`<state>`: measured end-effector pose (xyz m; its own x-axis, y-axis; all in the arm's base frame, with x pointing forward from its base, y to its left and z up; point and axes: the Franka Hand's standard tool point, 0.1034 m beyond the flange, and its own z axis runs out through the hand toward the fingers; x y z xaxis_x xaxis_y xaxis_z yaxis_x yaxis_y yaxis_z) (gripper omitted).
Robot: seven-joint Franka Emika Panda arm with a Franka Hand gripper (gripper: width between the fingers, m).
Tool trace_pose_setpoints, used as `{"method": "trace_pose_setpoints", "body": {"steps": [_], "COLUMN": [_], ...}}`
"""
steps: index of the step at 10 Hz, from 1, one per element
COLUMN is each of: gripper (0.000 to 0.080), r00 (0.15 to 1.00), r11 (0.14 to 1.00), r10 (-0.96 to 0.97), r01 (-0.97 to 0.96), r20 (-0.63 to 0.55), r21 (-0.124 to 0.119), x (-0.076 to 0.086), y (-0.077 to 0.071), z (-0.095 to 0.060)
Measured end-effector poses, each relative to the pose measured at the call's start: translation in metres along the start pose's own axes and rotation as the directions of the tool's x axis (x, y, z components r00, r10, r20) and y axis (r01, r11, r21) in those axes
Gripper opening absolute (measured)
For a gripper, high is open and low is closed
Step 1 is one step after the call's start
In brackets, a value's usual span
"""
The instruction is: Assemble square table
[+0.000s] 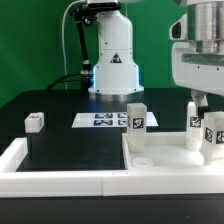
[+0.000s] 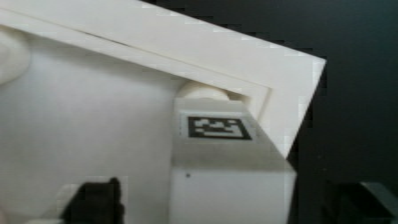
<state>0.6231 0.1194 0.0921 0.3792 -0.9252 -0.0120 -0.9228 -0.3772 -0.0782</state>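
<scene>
- The slab (image 1: 170,160) of the square table sits at 4 o'clock in the exterior view, rim up, inside the border rail (image 1: 60,180).
- The corner leg (image 2: 231,165) stands upright in a slab corner, tight to the rim, long axis vertical.
- The gripper (image 2: 233,198) is directly over it, jaws wide, one finger each side with a gap showing. It holds nothing.
- In the exterior view I read that as the leg at 3 o'clock. A second leg (image 1: 213,135) stands just beside it, so I should straddle one only.
- My call: turn the open gripper about the leg axis at this height, then close.
- Further out, a third leg (image 1: 135,118) stands near centre, a loose leg (image 1: 35,122) lies at 9 o'clock, and the marker board (image 1: 104,120) is between them.
</scene>
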Motion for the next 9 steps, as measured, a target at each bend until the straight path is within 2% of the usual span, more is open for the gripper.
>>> {"method": "trace_pose_setpoints", "body": {"steps": [3,5,6,9], "gripper": [0.0648,0.0649,0.0649,0.0649], "r00": [0.953,0.842,0.813,0.614], "r11": [0.953,0.842,0.813,0.615], "r10": [-0.302,-0.540,-0.583,-0.789], "r01": [0.302,0.540,0.583,0.789], "r20": [-0.006,-0.013,-0.014,-0.021], "r21": [0.011,0.013,0.012,-0.015], "x": [-0.0040,-0.0033,-0.0031,-0.0018], "y": [-0.0018,-0.0029,-0.0027,-0.0017], "z": [0.0003,0.0000,0.0002,0.0006]}}
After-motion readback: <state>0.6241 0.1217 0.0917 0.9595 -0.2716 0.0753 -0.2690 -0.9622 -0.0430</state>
